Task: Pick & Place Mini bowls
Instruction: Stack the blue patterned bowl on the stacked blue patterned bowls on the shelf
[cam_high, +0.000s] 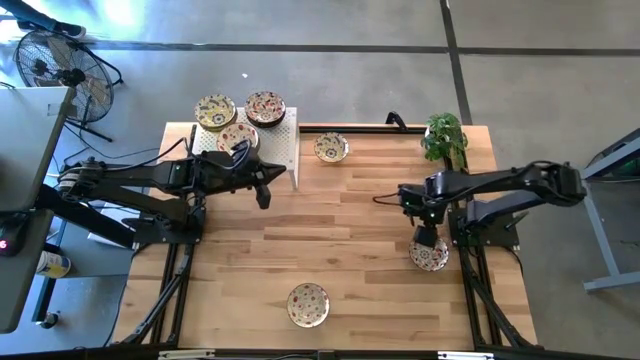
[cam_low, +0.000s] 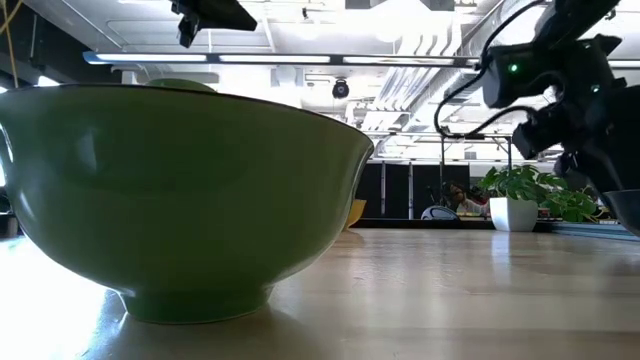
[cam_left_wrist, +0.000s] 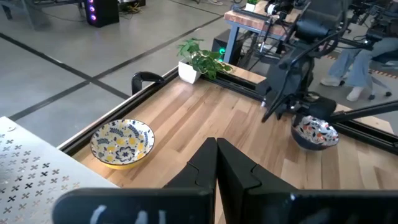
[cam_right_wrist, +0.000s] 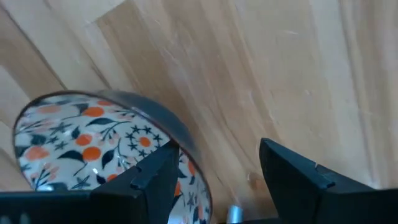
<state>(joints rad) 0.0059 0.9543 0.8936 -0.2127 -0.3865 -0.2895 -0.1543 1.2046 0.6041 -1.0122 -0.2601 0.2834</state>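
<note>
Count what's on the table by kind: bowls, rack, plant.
Mini bowls on the white rack: 3
Mini bowls on bare wood: 3
Rack: 1
Potted plant: 1
Total: 8

Both arms over the table, left closed, right half open.
Left arm (cam_high: 150, 180) reaches in from the table's left edge, stretched roughly level toward the middle; left gripper (cam_high: 266, 187) has its fingers (cam_left_wrist: 214, 168) pressed together, nothing between them. Right arm (cam_high: 520, 185) comes in from the right edge and folds back, wrist pointing down near the right side; right gripper (cam_high: 427, 238) has its fingers (cam_right_wrist: 298, 171) about half open, one finger (cam_right_wrist: 152, 171) low over a bowl's rim.
</note>
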